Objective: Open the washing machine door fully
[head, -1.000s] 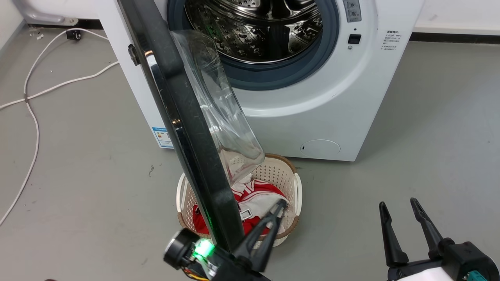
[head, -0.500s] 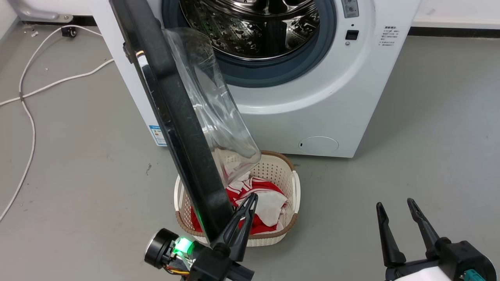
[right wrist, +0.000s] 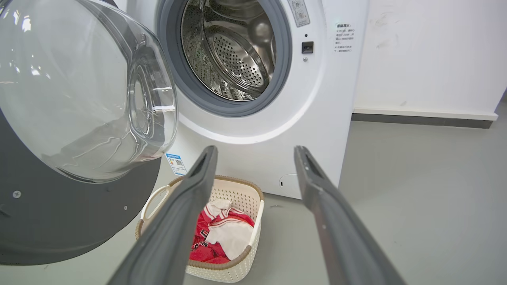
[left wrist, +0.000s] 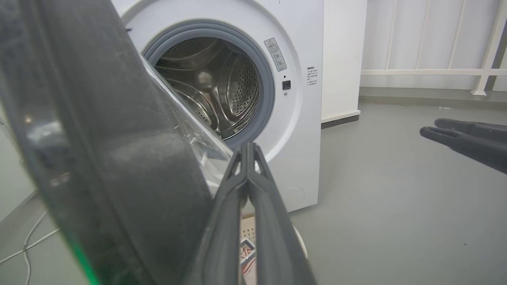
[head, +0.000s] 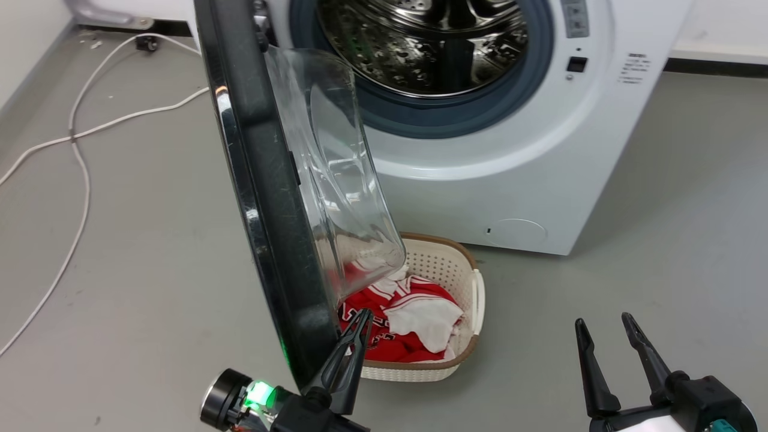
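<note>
The washing machine door [head: 264, 198] stands swung out from the white machine [head: 480, 162], seen edge-on, with its clear glass bowl [head: 342, 180] bulging to the right. My left gripper [head: 362, 315] is shut, with nothing between its fingers, and lies close against the inner side of the door's near rim. In the left wrist view the door [left wrist: 99, 138] looms left of my left gripper [left wrist: 247, 146]. My right gripper [head: 602, 324] hovers open at the lower right, apart from the door. The right wrist view shows the door [right wrist: 59, 221] beyond my right gripper [right wrist: 255, 149].
A cream basket [head: 475, 288] with red and white clothes [head: 408, 324] sits on the floor under the door, in front of the machine. The steel drum [head: 432, 42] is open. A white cable [head: 78, 168] trails over the grey floor at left.
The door has swung further out and to the left, away from the drum opening. My shut left gripper has gone left with it. The camera has shifted; the right gripper has kept its place.
</note>
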Available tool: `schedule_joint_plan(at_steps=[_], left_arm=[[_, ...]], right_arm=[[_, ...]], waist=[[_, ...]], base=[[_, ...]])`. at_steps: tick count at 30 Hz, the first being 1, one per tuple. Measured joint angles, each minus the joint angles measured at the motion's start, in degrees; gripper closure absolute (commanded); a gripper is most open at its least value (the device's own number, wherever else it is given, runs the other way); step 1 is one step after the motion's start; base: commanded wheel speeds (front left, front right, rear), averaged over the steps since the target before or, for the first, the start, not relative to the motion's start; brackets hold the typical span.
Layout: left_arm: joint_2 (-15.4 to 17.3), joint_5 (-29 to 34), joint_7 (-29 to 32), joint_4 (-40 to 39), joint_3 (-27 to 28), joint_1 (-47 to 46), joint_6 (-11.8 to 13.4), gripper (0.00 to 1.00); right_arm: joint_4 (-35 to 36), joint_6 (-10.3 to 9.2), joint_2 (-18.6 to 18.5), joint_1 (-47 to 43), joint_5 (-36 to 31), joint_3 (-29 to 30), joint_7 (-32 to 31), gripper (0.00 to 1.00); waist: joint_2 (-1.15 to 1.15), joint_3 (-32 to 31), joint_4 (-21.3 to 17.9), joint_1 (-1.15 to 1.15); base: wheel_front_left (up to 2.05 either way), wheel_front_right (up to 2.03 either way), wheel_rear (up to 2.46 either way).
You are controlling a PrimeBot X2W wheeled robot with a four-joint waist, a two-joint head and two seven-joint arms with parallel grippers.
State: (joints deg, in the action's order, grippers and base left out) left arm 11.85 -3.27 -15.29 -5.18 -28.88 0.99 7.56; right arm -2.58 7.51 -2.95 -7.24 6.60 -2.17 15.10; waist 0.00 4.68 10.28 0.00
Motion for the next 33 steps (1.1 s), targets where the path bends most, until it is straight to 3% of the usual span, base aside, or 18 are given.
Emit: schedule_joint_plan(at_steps=[21, 33], left_arm=[[1.80, -0.41, 0.05, -1.27, 8.00, 4.99, 2.10, 1.00], [3.41, -3.52, 0.04, 0.87, 18.24, 5.30, 2.97, 1.00]], right_arm=[[-0.69, 0.00, 0.01, -0.51, -0.01, -0.30, -0.01, 0.00], [-0.97, 0.00, 0.01, -0.27, -0.40, -0.41, -0.01, 0.00]], waist=[[0.00, -0.26, 8.67, 0.00], [0.00, 0.50, 9.51, 0.00]], base=[[0.00, 0.00, 0.00], [0.00, 0.00, 0.00]])
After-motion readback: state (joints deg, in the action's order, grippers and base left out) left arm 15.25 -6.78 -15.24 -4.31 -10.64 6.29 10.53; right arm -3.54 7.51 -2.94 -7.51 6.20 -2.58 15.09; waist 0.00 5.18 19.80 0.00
